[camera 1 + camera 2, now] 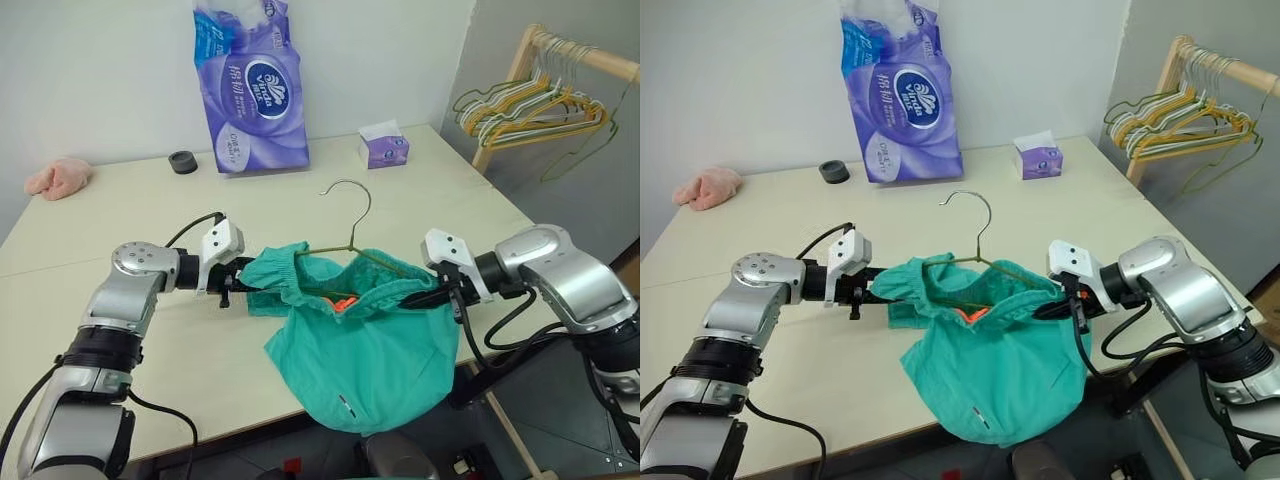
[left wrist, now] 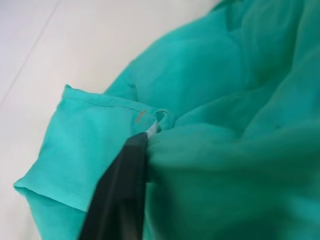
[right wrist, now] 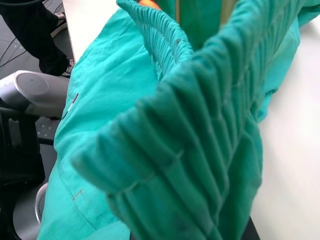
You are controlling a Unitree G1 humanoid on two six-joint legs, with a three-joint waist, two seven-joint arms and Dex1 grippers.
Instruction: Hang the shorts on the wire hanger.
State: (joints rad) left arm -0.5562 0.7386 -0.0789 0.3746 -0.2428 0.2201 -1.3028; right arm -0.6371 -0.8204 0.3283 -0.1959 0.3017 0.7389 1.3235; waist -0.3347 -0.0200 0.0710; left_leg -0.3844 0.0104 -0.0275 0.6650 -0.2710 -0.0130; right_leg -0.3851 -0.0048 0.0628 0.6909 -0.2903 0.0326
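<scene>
The teal-green shorts (image 1: 365,360) hang between my two grippers over the table's front edge, waistband up and legs drooping. The wire hanger (image 1: 368,205) sticks up out of the waistband, its hook above the fabric and its lower part hidden inside. My left gripper (image 1: 240,283) is at the shorts' left edge. In the left wrist view a black finger (image 2: 122,190) presses into bunched fabric, but it is still closing on the shorts. My right gripper (image 1: 432,296) is shut on the gathered waistband (image 3: 200,125) at the right side.
A purple tissue pack (image 1: 252,90), a small tissue box (image 1: 384,148), a black round object (image 1: 183,162) and a pink cloth lump (image 1: 58,177) sit at the back of the table (image 1: 120,230). At the right stands a wooden rack with yellow and pale green hangers (image 1: 530,105).
</scene>
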